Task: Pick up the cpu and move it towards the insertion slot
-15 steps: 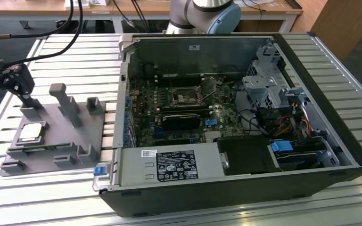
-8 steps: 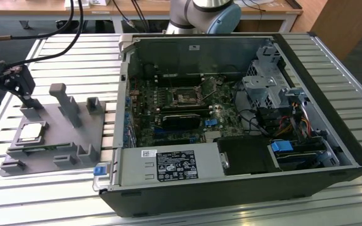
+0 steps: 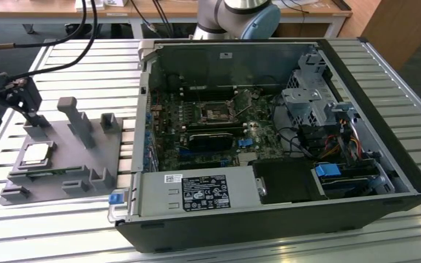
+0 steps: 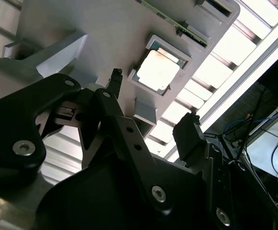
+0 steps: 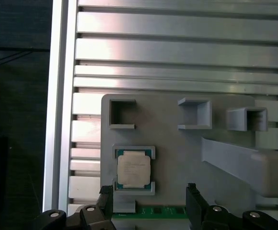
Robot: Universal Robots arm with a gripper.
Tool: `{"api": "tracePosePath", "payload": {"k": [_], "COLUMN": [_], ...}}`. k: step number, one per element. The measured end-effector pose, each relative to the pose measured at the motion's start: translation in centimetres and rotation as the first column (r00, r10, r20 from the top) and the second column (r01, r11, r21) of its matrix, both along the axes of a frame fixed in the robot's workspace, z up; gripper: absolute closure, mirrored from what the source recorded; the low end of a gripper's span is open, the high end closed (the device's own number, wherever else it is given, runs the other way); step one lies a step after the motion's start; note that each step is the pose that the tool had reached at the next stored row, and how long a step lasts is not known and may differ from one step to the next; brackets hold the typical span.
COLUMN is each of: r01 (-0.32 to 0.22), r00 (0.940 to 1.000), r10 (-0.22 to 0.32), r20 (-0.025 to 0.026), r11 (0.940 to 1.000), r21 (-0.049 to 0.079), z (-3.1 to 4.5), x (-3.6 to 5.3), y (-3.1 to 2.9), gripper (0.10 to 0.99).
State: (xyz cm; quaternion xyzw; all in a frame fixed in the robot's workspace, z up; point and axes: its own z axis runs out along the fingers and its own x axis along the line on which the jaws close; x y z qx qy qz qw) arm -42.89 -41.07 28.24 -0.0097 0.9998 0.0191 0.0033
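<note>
Carrying everything is 1 slatted alu worktop (image 3: 386, 60). Biggest thing on it: 1 black PC tower (image 3: 375, 115), laid on its side, cover off, insides facing up. At the far edge stands 1 grey-and-blue robot arm (image 3: 240, 13).

On the exterior view's left of the tower, 1 grey fixture plate (image 3: 86, 164) lies flat on the slats, just beside the case. Inside the tower:
- 1 silver power supply (image 3: 159, 194) w/ 1 black label of print & symbols, too small to read
- 1 motherboard (image 3: 218, 156) w/ 1 square socket (image 3: 216, 113) near its middle
- 3 blue plastic bits (image 3: 245, 142) in or on the case

The hand (image 3: 29, 112) hangs over the fixture's far end. Its 2 black fingers (image 5: 192, 196) are spread wide w/ nothing between them.

The fixture has 1 tall post (image 3: 75, 118) & 3 small open-sided pockets (image 5: 195, 114). 1 thin green memory strip (image 5: 153, 210) sits in a fixture slot right next to the cpu's nest.

1 cpu (image 3: 35, 155) lies flat in its square nest on the fixture, silver top up, well apart from the socket. Its faint print isn't legible. In the first wrist view it sits just beyond the fingertips, untouched.
</note>
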Motion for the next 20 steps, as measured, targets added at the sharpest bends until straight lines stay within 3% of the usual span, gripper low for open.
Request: {"api": "tracePosePath", "payload": {"k": [20], "r01": [0.000], "r00": [1.0000], "r10": [0.000], "r20": [0.0001], "r11": [1.0000], "r21": [-0.001], "z": [-1.06], "x": [0.00], "y": [-0.15], "gripper": [0.380]}}
